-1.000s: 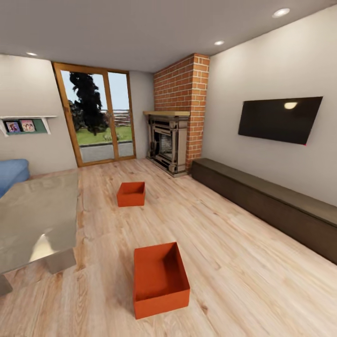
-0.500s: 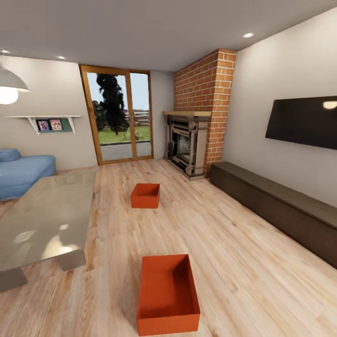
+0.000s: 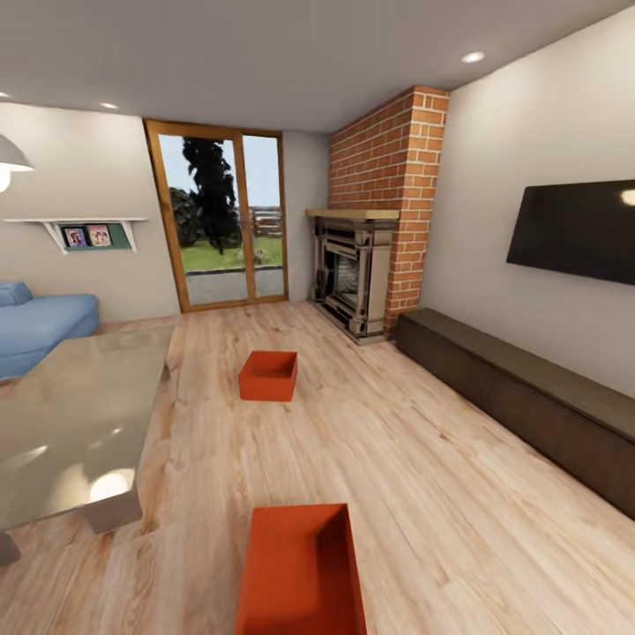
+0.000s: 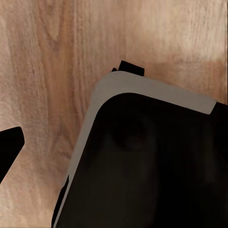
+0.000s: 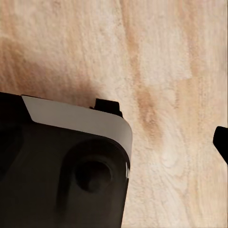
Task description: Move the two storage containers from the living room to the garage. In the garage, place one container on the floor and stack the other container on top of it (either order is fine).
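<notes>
Two orange-red open-topped storage containers stand on the living room's light wood plank floor. In the head view the nearer container [image 3: 301, 573] sits right in front of me, cut off by the picture's lower edge. The farther container [image 3: 268, 376] rests mid-room, toward the glass doors [image 3: 222, 220]. Both look empty. In the left wrist view a single dark tip [image 4: 7, 151] pokes in over the planks, and the right wrist view has a similar dark tip [image 5: 222, 142]. Neither view shows both fingers of a gripper.
A glossy grey table [image 3: 70, 423] stands at the left with a blue sofa [image 3: 40, 326] behind it. A long dark low cabinet [image 3: 529, 397] runs along the right wall under the TV [image 3: 578, 231]. The brick fireplace [image 3: 375, 229] fills the far corner. My own dark base [image 4: 152, 166] shows below both wrists.
The whole head view has shifted as the camera moved closer; the nearer container now sits lower in the picture and is partly cut off. The containers themselves have not moved.
</notes>
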Tool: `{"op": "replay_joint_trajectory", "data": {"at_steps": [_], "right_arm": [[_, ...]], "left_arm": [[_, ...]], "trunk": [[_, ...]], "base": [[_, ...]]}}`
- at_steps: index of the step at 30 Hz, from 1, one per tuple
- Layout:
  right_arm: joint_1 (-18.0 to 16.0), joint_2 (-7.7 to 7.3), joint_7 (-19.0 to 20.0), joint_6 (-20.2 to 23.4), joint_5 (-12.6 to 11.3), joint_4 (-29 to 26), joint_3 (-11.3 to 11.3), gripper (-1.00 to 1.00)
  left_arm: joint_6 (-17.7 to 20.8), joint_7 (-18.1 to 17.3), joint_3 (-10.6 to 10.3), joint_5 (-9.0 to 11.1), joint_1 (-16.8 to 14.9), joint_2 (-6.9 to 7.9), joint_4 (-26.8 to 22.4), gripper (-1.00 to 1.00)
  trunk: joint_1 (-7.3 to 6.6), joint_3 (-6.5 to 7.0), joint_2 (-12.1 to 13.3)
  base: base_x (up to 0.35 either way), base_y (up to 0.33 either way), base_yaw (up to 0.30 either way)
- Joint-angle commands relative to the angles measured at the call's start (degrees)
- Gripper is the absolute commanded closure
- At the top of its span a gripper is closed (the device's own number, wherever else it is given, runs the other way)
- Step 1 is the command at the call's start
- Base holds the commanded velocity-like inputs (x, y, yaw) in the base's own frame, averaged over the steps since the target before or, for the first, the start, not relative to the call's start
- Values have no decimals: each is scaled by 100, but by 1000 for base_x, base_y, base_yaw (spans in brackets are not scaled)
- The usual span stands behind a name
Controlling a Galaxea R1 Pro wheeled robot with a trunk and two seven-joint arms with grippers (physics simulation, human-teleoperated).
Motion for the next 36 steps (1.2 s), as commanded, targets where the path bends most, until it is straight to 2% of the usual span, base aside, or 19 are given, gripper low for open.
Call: {"op": "replay_joint_trajectory", "data": {"at_steps": [1, 6, 13, 24, 36], "right_arm": [[-7, 4, -10, -36, -58, 15, 48, -100], [-8, 7, -19, -44, -59, 16, 26, -100], [-8, 5, -24, -48, -64, 18, 16, -100], [-8, 5, -24, -40, -66, 18, 16, -100], [-8, 8, -23, -43, -65, 16, 17, -100]], "left_arm": [[12, 12, 14, 10, -1, 0, -8, -100], [10, 12, 14, 10, -1, 1, -8, -100], [-53, 12, 18, 10, -1, -6, -8, -100], [-92, 20, 27, 8, -1, -16, -25, -100], [-97, 20, 28, 1, -1, -23, -26, -100]], "trunk": [[3, -6, -3], [3, -6, -3], [3, -6, -3], [3, -6, -3], [3, -6, -3]], "base": [[306, -165, 0], [306, -165, 33], [286, -72, 232], [31, -1, 52], [54, 225, 0]]}}
